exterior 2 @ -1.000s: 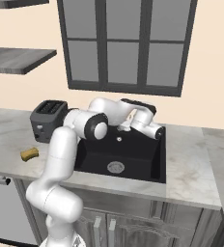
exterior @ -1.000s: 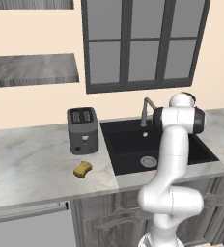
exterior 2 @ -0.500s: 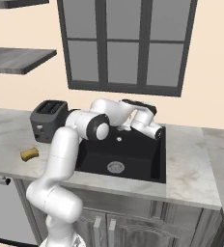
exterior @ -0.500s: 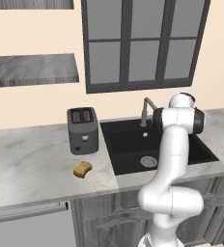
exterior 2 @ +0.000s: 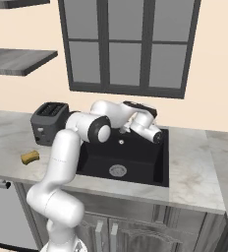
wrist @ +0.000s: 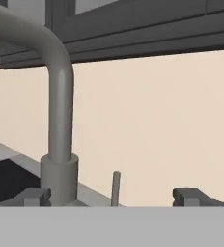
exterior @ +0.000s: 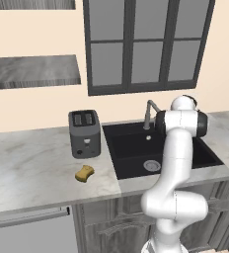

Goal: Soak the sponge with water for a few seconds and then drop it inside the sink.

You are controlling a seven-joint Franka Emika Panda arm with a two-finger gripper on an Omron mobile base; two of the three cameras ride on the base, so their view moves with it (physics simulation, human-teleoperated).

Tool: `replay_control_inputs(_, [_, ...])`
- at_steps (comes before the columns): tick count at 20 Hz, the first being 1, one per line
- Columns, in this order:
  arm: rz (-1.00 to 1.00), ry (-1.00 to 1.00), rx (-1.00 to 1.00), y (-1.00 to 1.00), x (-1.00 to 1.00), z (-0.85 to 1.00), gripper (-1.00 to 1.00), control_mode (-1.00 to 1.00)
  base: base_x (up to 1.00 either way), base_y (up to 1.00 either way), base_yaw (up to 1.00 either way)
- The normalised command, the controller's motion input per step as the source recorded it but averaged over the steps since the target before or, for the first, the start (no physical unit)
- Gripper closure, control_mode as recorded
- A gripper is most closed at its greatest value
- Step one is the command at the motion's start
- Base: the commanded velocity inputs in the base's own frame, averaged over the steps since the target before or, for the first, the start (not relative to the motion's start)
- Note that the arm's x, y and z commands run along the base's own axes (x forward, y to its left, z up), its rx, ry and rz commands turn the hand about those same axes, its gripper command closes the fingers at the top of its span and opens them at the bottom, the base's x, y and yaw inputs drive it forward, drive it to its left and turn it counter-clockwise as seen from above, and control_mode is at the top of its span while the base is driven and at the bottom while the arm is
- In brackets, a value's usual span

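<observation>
While the sponge point(exterior: 84, 173) is lying flat on the marble counter point(exterior: 32, 168), in front of the dark toaster point(exterior: 84, 132) and left of the sink point(exterior: 131, 148), the arm is reaching over the back of the basin toward the grey faucet point(wrist: 56, 96). In the hand view the gripper point(wrist: 114, 195) is pointing at the base of the faucet, with its two dark fingertips point(wrist: 34, 196) standing wide apart and nothing between them. A thin upright lever point(wrist: 116, 187) is standing just beside the faucet base, between the two tips. In the right base view the sponge point(exterior 2: 30, 157) is sitting well apart from the hand.
</observation>
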Motion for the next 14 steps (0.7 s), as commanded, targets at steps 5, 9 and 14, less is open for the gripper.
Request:
replay_control_inputs(5, [-0.07,0.00,0.00,0.00,0.14,-0.12,-1.00,-1.00,0.00,0.00,0.00])
replay_control_inputs(9, [-0.07,0.00,0.00,0.00,0.19,-0.16,-1.00,-1.00,0.00,0.00,0.00])
replay_control_inputs(14, [-0.05,0.00,0.00,-0.01,0.23,-0.14,-1.00,-1.00,0.00,0.00,0.00])
